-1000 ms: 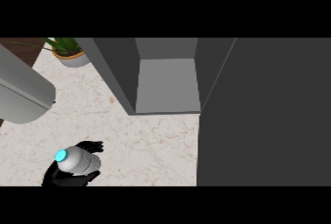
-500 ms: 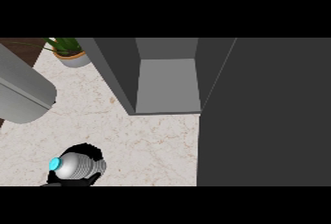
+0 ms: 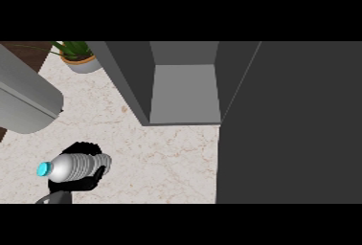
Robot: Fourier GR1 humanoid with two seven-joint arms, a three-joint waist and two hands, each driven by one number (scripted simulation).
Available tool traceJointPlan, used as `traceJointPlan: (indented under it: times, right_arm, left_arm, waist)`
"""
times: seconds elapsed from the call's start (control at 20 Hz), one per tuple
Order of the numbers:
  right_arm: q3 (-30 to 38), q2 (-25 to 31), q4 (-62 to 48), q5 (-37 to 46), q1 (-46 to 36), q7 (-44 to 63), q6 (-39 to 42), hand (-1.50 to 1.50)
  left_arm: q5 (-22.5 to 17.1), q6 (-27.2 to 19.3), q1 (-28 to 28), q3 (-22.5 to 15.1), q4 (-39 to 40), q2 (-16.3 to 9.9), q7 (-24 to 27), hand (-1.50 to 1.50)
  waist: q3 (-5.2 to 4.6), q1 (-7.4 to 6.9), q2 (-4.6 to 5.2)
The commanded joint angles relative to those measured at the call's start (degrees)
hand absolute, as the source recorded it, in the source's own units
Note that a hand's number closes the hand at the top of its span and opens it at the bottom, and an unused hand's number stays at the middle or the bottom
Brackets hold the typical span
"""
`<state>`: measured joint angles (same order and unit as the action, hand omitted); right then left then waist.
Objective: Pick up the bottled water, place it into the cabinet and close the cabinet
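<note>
- While the left hand (image 3: 83, 178) has its black fingers curled round the bottled water (image 3: 74, 165), I count the pick-up as done and the carry to the cabinet (image 3: 182, 91) as the step in hand.
- The bottle sits low at the view's left, lying tilted in the grasp with its blue cap (image 3: 45, 168) pointing left, over the marble table (image 3: 163, 158) and well apart from the cabinet's opening.
- To do this well, I would bring the bottle up and to the right, turn it upright before it reaches the opening, and keep it off the near wall of the cabinet on the way in.
- The large dark panel (image 3: 290, 124) at the right is probably the open cabinet door, though from this steep angle I cannot be sure; if so, it needs room to swing once the bottle is inside.
- My right hand does not show at all.
- Count: one bottle, one hand in view, one cabinet with one open compartment, one potted plant (image 3: 74, 55) at the far left, and one grey rounded object (image 3: 25, 100) at the left edge.
</note>
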<state>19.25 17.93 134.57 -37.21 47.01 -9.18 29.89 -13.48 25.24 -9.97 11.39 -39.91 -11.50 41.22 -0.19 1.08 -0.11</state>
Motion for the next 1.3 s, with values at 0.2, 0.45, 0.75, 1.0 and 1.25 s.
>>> traceJointPlan:
  times: [0.2,0.45,0.75,1.0,1.25]
  right_arm:
    - [0.9,-0.7,14.6,-7.2,5.7,5.2,-3.0,-1.50]
    - [1.5,-1.1,9.2,-6.2,4.0,2.9,-1.2,-1.50]
    - [1.4,1.1,9.1,-6.9,0.2,5.3,-5.1,-1.50]
    - [1.3,0.1,10.3,-5.7,2.4,4.4,-3.6,-1.50]
    - [3.8,0.0,13.1,-8.9,6.6,3.7,-1.0,-1.50]
  left_arm:
    - [-2.5,-4.9,-3.2,0.8,-5.7,2.2,-4.9,1.50]
    - [0.4,-12.2,-2.7,-3.5,-14.6,8.0,-7.1,1.50]
    - [-2.3,-18.6,-0.6,-11.5,-25.3,11.3,-15.6,1.50]
    - [-1.7,-29.5,-4.5,-17.9,-32.9,11.4,-23.4,1.50]
    - [-2.8,-36.2,-10.8,-19.7,-28.4,11.5,-22.2,1.50]
  waist:
    - [0.13,-0.18,-0.16]
    - [0.20,-0.55,-0.22]
    - [0.17,-1.16,-0.12]
    - [0.17,-0.39,-0.27]
    - [0.09,1.17,-0.10]
